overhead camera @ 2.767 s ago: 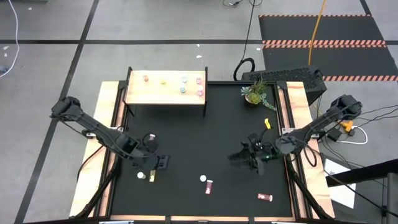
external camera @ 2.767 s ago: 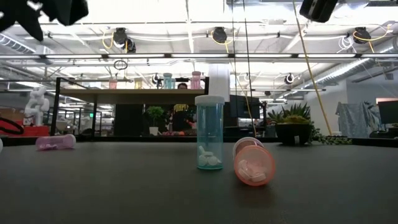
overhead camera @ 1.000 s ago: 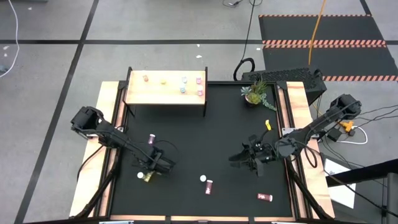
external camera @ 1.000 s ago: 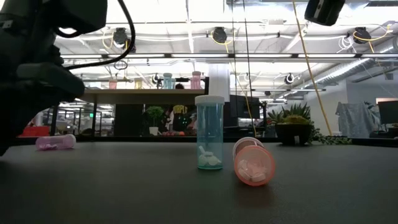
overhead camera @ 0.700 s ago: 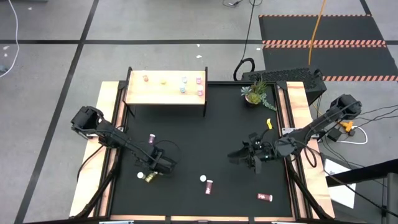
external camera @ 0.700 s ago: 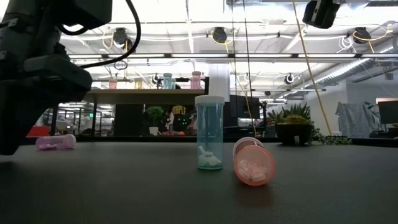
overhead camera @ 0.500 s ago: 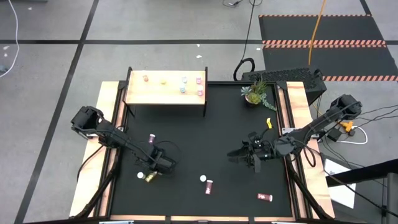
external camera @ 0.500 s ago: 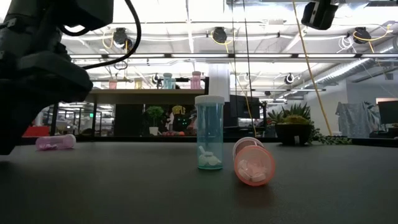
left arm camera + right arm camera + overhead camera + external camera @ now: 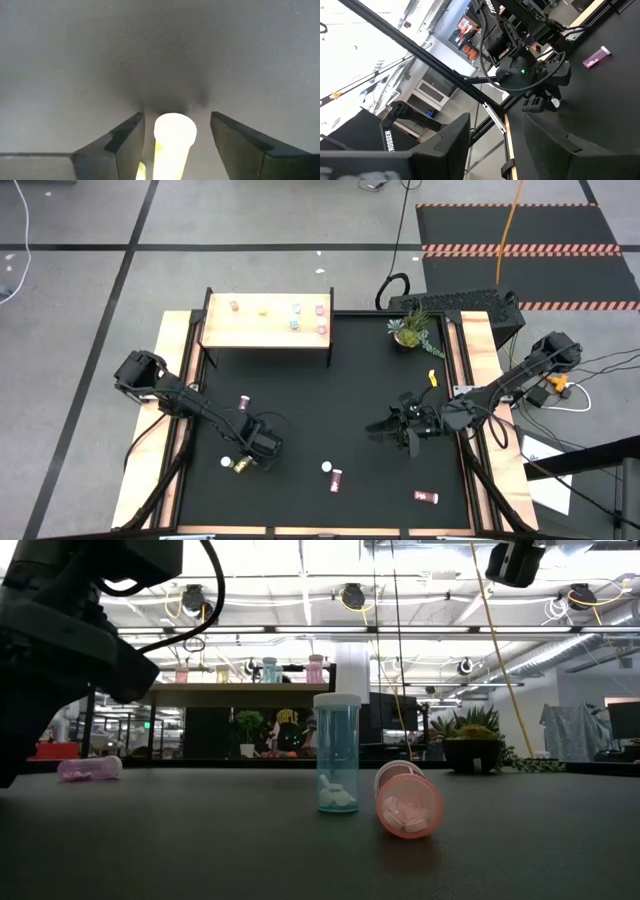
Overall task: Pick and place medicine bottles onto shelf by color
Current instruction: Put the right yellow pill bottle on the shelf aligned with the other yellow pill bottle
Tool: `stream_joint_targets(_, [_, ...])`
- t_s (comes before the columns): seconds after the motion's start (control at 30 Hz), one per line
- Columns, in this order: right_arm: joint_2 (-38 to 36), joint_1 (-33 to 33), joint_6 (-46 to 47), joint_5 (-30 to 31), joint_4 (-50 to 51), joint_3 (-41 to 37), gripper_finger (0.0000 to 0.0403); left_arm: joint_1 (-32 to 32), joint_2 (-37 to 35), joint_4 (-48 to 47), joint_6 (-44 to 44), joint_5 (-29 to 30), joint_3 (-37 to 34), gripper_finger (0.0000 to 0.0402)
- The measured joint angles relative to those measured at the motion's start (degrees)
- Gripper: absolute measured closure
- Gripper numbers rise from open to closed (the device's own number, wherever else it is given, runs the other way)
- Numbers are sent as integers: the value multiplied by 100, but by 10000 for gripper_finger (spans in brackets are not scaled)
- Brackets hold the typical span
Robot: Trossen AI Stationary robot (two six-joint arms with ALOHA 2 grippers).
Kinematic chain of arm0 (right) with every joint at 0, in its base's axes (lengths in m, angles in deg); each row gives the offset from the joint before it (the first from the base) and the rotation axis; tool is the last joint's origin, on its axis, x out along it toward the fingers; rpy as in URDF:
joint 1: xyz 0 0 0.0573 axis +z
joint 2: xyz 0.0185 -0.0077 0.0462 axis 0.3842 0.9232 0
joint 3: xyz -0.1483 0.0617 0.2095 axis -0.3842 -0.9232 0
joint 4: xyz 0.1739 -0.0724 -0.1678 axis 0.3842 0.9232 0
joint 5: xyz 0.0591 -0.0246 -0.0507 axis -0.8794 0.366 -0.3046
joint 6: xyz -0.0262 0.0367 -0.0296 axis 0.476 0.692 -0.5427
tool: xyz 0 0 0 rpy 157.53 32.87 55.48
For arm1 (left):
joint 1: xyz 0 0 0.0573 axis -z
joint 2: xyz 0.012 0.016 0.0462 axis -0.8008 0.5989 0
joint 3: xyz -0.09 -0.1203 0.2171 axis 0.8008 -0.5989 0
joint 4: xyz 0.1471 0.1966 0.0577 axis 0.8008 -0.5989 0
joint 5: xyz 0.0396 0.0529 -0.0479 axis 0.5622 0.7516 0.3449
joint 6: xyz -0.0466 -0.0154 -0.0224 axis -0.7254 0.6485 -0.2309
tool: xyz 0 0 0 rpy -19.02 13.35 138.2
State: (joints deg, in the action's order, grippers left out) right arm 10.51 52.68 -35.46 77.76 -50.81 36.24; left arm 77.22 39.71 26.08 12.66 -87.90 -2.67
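Seeing our left gripper [image 9: 247,462] low over the mat's front-left, fingers [image 9: 125,137] apart, straddling a lying yellow bottle [image 9: 173,140], a gap on each side, no grip. We hold our right gripper [image 9: 383,430] above the mat right of centre, fingers [image 9: 455,135] parted, empty. Shelf [image 9: 266,328] at the back carries six bottles. A teal bottle [image 9: 337,752] stands mid-mat, a red one [image 9: 407,802] lies beside it.

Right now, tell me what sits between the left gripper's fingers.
In the left wrist view, a yellow bottle with a white cap lies between the left gripper's open fingers, gaps showing either side.
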Motion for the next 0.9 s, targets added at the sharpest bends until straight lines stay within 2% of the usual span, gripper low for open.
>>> stream_joint_targets(0.27, [0,-2,152,-1,2,0,227,80,15,2,359,160,2,208])
stream_joint_targets(0.43, [0,-2,150,5,33,0,227,81,44,0,677,-100,2,232])
stream_joint_targets(0.7, [-1,-2,152,10,352,0,227,38,44,7,741,-128,2,238])
stream_joint_targets(0.9, [-2,-2,193,14,422,0,227,-30,46,16,734,-96,2,281])
